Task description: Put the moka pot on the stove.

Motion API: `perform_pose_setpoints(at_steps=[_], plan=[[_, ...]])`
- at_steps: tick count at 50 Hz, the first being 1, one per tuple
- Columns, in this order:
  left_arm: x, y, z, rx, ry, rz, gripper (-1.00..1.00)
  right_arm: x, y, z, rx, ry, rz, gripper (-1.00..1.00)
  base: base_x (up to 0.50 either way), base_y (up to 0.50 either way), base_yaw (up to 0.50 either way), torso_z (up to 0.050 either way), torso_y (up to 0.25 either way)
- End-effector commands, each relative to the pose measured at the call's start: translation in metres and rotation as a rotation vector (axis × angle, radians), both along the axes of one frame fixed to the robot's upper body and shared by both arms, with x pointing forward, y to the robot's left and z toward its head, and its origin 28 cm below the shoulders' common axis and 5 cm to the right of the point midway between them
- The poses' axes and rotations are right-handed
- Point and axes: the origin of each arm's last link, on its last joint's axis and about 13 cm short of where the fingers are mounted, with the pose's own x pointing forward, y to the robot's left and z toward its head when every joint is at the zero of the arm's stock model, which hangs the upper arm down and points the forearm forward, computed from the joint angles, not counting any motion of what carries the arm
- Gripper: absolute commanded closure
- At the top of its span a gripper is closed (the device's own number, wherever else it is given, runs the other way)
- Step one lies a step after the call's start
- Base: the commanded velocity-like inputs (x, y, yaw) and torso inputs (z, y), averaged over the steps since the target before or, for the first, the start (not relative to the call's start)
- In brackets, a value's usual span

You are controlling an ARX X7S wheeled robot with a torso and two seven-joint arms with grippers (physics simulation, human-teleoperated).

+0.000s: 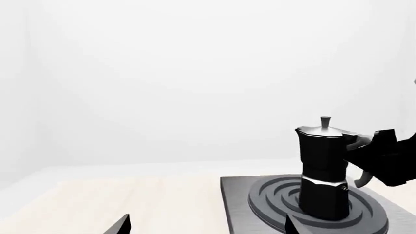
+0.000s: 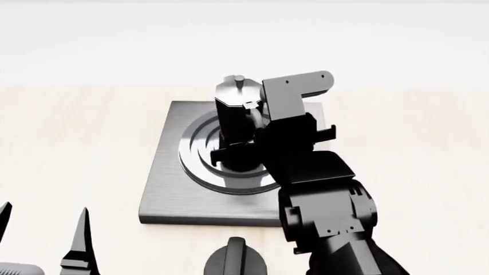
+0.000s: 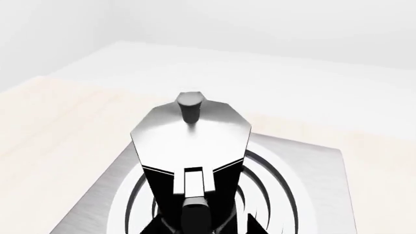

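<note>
Here the moka pot (image 2: 235,117) stands upright on the stove (image 2: 164,183), its faceted black body set on the raised concentric ring burner (image 2: 200,166), about in the middle of the rings. In the left wrist view the pot's (image 1: 323,170) base meets the burner (image 1: 273,207) with no visible gap, and the silver lid (image 1: 324,130) with its small knob sits level on top. The stove is a flat square slab of brushed grey metal lying on the pale wooden table (image 2: 68,143).

The right gripper (image 2: 252,123) reaches in from the near side at the pot's handle side. In the left wrist view its dark body sits right against the curved handle (image 1: 363,179), and the right wrist view looks straight down the handle toward the lid (image 3: 192,131), with dark finger shapes low on either side of it. Whether the jaws are clamped on the handle or merely flanking it, I cannot tell.

The left gripper (image 2: 46,240) hangs low at the near left, well apart from the stove, its 2 pointed fingers (image 2: 79,243) spread apart with nothing between them. A short black dial knob (image 2: 235,260) sits just beside the stove's near edge.
</note>
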Motion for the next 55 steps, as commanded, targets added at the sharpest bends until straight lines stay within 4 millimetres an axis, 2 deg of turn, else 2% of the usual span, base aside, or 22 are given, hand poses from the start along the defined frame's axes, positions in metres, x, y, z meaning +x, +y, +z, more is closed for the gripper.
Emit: perform_pose_setpoints(at_steps=[1,22,32,55], plan=[[-0.0006,0.0001,0.0,0.001,-0.001,0.002,-1.0,-0.0008,0.0005,-0.0025,-0.01,0.005,-0.007,-1.0,0.0,0.0,0.0,0.0,0.0],[-0.0013,0.0005,0.0006,0.002,-0.003,0.003,-1.0,-0.002,-0.0003,-0.0067,-0.014,0.013,0.001,-1.0,0.0,0.0,0.0,0.0,0.0],[-0.0019,-0.0001,0.001,0.001,-0.005,0.001,-1.0,0.0005,-0.0025,-0.001,-0.019,-0.019,0.021,-1.0,0.0,0.0,0.0,0.0,0.0],[-0.0016,-0.0005,0.0016,0.001,-0.008,-0.002,-1.0,0.0,-0.0054,-0.0081,-0.013,-0.075,0.065,-1.0,0.0,0.0,0.0,0.0,0.0]])
